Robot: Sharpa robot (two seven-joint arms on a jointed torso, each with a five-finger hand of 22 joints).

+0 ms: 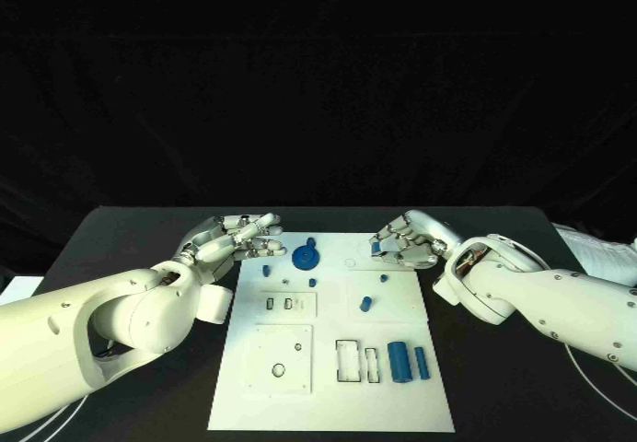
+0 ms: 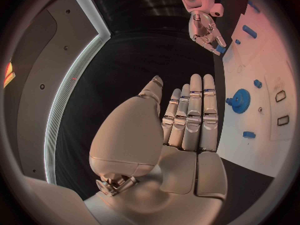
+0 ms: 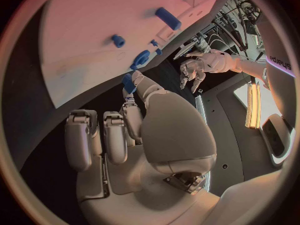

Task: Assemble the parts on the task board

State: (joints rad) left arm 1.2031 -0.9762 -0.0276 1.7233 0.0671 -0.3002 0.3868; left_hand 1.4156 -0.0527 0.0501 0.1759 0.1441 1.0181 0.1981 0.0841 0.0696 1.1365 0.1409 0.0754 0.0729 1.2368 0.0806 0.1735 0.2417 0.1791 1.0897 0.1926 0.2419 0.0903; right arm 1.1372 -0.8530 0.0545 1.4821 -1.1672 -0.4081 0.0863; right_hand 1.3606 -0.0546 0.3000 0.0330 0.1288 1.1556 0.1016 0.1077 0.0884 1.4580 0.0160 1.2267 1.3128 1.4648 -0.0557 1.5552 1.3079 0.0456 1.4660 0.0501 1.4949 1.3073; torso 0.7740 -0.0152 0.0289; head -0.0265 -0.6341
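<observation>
A: Left hand [image 1: 237,237] hovers at the task board's [image 1: 332,405] far left corner, fingers straight and side by side, holding nothing.

B: And the right hand [image 1: 405,242]?

A: At the far right edge, a small blue part [image 3: 129,82] pinched at its fingertips, other fingers curled in.

B: The surface?

A: Black table [image 1: 120,249], white board in the middle, black backdrop behind.

B: Count the blue pieces on the board.

A: One gear [image 1: 306,259], far side. One large cylinder [image 1: 399,361] and one thin rod [image 1: 422,363] near the front, just beside each other. One short peg [image 1: 365,302] mid-board. A few tiny pieces near the gear; their number I cannot tell.
</observation>
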